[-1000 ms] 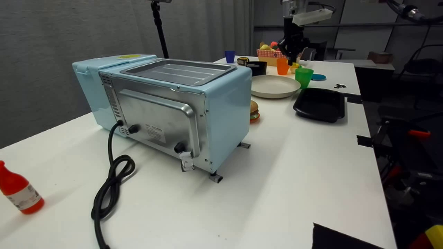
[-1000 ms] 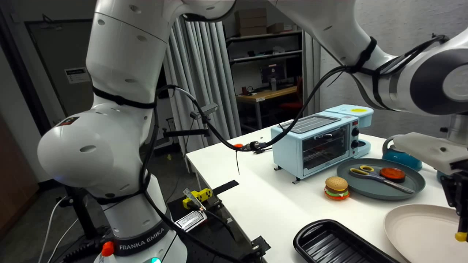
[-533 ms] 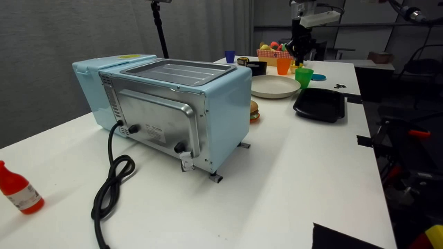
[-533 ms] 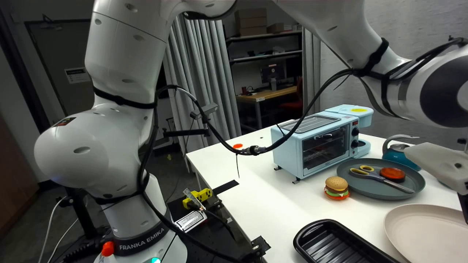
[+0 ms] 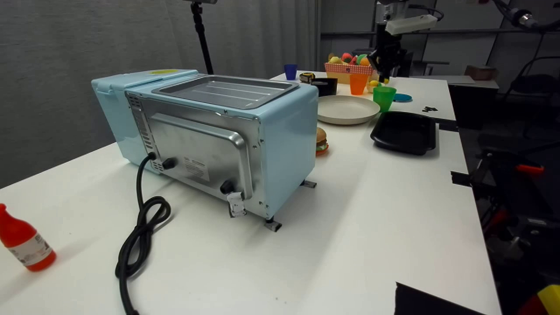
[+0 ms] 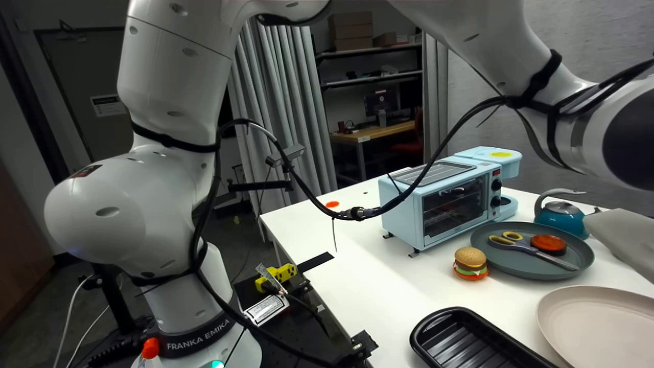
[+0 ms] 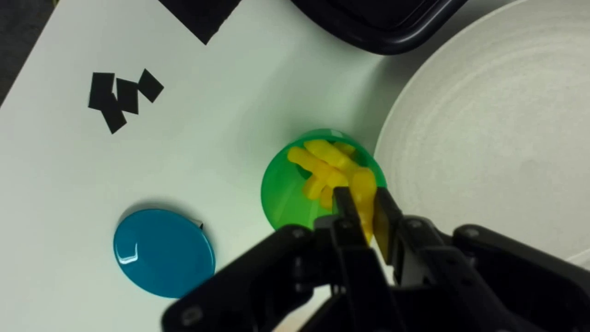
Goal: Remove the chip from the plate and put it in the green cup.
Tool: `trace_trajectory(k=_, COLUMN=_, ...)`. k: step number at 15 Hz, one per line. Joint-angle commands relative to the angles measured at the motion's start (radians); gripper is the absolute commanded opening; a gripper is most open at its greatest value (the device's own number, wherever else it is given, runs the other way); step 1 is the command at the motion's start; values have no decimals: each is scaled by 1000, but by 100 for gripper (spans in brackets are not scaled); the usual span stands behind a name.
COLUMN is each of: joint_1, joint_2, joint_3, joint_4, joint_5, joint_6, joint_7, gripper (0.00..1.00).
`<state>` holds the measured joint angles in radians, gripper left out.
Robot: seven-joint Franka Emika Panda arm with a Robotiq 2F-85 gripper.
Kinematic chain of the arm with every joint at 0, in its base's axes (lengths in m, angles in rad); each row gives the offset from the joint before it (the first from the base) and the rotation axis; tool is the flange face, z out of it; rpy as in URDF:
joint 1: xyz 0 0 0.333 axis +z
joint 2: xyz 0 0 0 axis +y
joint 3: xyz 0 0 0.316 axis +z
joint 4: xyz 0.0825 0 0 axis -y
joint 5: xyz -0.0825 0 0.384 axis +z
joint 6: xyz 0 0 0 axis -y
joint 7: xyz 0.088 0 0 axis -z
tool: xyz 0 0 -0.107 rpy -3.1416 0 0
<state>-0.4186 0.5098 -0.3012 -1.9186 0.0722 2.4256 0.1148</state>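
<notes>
My gripper point(image 7: 361, 197) is shut on a yellow chip point(image 7: 364, 182), pinched upright between its fingertips. In the wrist view the chip overlaps the right part of the green cup point(image 7: 283, 200), which holds several other yellow pieces point(image 7: 322, 159). The cup point(image 5: 384, 99) stands beside the whitish plate point(image 5: 348, 110). In an exterior view my gripper point(image 5: 385, 72) is above and behind the cup. The plate shows bare in the wrist view point(image 7: 488, 138); its right part is cut off in an exterior view point(image 6: 598, 327). There the gripper and cup are out of view.
A black tray point(image 5: 404, 133) lies in front of the cup. An orange cup point(image 5: 358, 84), a fruit basket point(image 5: 345, 72) and a blue round lid point(image 7: 163, 253) are close by. A toaster oven point(image 6: 444, 199), a toy burger point(image 6: 470, 263) and a grey plate point(image 6: 531, 266) stand further along.
My gripper has moved to the right in both exterior views with the chip in it, leaving the frame in an exterior view. The plate and green cup have not moved.
</notes>
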Motion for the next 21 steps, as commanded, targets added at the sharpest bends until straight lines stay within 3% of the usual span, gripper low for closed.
trace_trajectory(k=1, joint_1=-20, joint_2=-12, joint_3=-2, joint_4=-18, joint_5=26, joint_6=31, joint_7=-30, gripper=4)
trace_trajectory(k=5, joint_1=-30, joint_2=-8, joint_3=0, joint_4=-13, joint_5=32, joint_6=26, joint_7=-30, gripper=4)
trace_trajectory(k=6, joint_1=-30, joint_2=-7, joint_3=-1, joint_4=-11, joint_5=31, joint_6=24, joint_7=-28, gripper=40)
trace_trajectory(k=7, joint_1=-29, joint_2=-7, joint_3=0, joint_4=-11, joint_5=31, joint_6=25, joint_7=-28, gripper=41)
trace_trajectory(k=15, joint_1=-22, joint_2=-18, joint_3=8, joint_4=-16, joint_5=34, joint_6=30, joint_7=-32, gripper=98)
trace_trajectory(k=21, joint_1=-1, joint_2=-71, joint_3=16, joint_4=-47, joint_5=25, joint_6=80, joint_7=-52, gripper=100)
